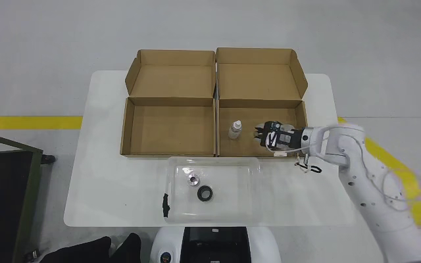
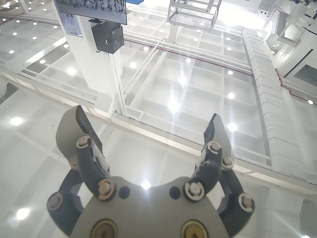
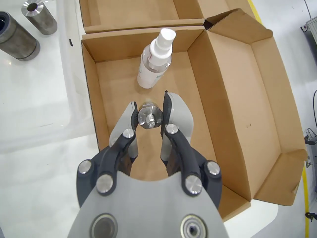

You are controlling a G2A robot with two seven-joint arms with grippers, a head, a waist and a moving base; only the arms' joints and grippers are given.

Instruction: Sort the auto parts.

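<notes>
My right gripper point(image 3: 149, 115) point(image 1: 261, 136) is shut on a small round silver metal part point(image 3: 149, 119), held over the floor of the right cardboard box point(image 3: 223, 115) point(image 1: 289, 141). A white spray bottle point(image 3: 155, 61) point(image 1: 235, 129) stands upright in that box just beyond the gripper. Two grey metal sleeves point(image 3: 39, 17) point(image 3: 16, 39) stand in the clear plastic tray point(image 1: 247, 197), where the top view shows them as a silver one point(image 1: 193, 177) and a dark ring-like one point(image 1: 205, 193). My left gripper point(image 2: 148, 125) is open, pointing up at a ceiling with nothing between its fingers.
The left cardboard box point(image 1: 168, 128) point(image 3: 128, 3) lies open beside the right one, both lids folded back. A small black piece point(image 1: 165, 205) rests at the tray's left edge. The white table point(image 1: 99, 164) has bare room on its left side.
</notes>
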